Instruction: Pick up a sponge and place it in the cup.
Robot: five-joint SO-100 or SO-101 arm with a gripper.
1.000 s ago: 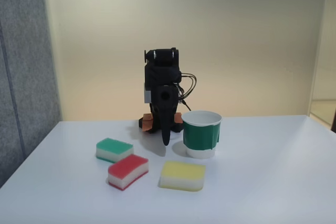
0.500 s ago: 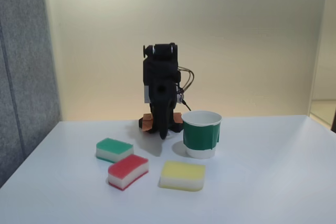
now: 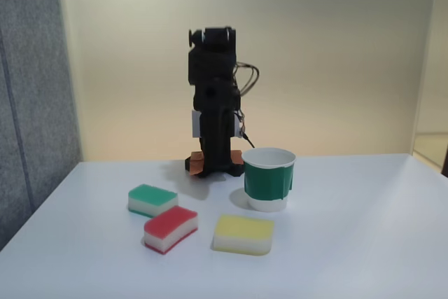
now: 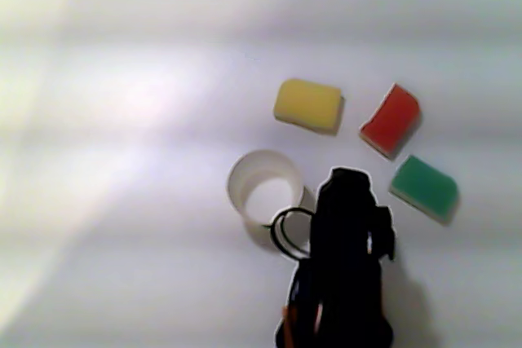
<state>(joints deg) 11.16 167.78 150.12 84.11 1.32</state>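
At table's back edge, arm (image 3: 213, 103): folded upright, black, over its base.
Gripper: tucked against the arm; opening impossible to judge.
Cup (image 3: 268, 178): upright, just right of the arm's base in the fixed view; white inside visible from above (image 4: 265, 189).
Sponge (image 3: 171, 228): flat on the table (image 3: 364, 243), well apart from the arm, between green sponge (image 3: 152, 199) and yellow sponge (image 3: 243, 234).

A red-topped, white-middled rectangular sponge (image 3: 171, 229), a green-walled, white-rimmed paper cup (image 3: 269, 179), green-topped (image 3: 152, 199) and yellow-topped (image 3: 243, 234) sponges, a black robot arm (image 3: 215, 105), and a white table (image 3: 350, 243).
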